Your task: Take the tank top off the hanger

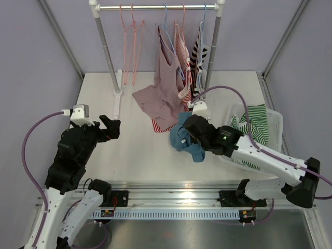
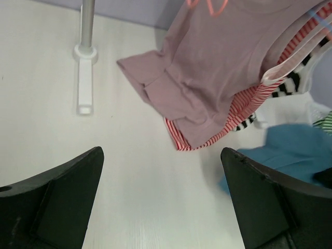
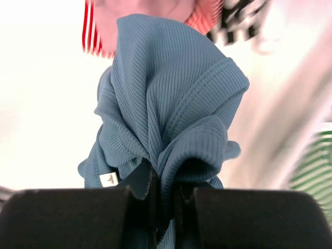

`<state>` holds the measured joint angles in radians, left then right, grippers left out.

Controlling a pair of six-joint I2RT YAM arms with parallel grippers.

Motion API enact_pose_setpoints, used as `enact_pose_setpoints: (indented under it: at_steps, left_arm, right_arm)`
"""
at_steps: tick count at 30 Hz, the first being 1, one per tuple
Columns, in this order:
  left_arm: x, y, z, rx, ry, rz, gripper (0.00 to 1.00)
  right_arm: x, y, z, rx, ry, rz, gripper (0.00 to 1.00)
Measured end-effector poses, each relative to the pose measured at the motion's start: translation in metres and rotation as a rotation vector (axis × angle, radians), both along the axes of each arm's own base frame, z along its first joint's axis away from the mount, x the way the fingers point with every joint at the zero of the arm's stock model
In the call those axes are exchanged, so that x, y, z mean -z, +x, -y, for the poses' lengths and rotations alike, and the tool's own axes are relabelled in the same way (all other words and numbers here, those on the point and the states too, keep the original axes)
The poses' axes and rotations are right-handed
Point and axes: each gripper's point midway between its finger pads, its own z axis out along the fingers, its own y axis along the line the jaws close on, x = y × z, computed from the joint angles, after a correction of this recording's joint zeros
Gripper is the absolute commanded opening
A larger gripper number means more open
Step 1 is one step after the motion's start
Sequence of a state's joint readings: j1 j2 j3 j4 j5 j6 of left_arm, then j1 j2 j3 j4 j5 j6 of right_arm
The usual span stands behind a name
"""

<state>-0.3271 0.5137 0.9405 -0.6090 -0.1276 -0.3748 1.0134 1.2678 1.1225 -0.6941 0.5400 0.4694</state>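
My right gripper is shut on a blue ribbed tank top, bunched and hanging from the jaws just in front of the rack; in the right wrist view the blue tank top fills the middle, pinched between the fingers. No hanger shows in the blue top. A mauve tank top still hangs on a hanger on the rail, with a red-striped top and a black-and-white striped one behind it. My left gripper is open and empty, left of the clothes, above the table.
Two empty pink hangers hang at the rail's left. The rack's left post stands on a white foot. A white basket with a green-striped garment stands at the right.
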Motion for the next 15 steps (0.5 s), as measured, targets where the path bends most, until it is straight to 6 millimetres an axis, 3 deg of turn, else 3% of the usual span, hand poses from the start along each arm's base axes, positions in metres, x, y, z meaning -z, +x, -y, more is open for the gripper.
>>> enact_pose_setpoints:
  at_steps: [4, 8, 11, 15]
  left_arm:
    - [0.029, 0.003, -0.003, -0.019, 0.036, -0.060, 0.99]
    - [0.043, 0.003, -0.004, -0.020, 0.054, -0.097, 0.99]
    - [0.043, 0.001, -0.005, -0.020, 0.052, -0.093, 0.99]
    - [0.043, -0.001, -0.006, -0.025, 0.046, -0.084, 0.99]
  right_arm:
    - [-0.063, 0.005, 0.032, 0.092, 0.017, 0.112, 0.00]
    - [-0.109, 0.023, 0.086, 0.258, 0.009, 0.191, 0.00]
    - [-0.122, 0.038, 0.143, 0.444, -0.025, 0.224, 0.00]
    - [-0.118, 0.046, 0.213, 0.672, -0.073, 0.221, 0.00]
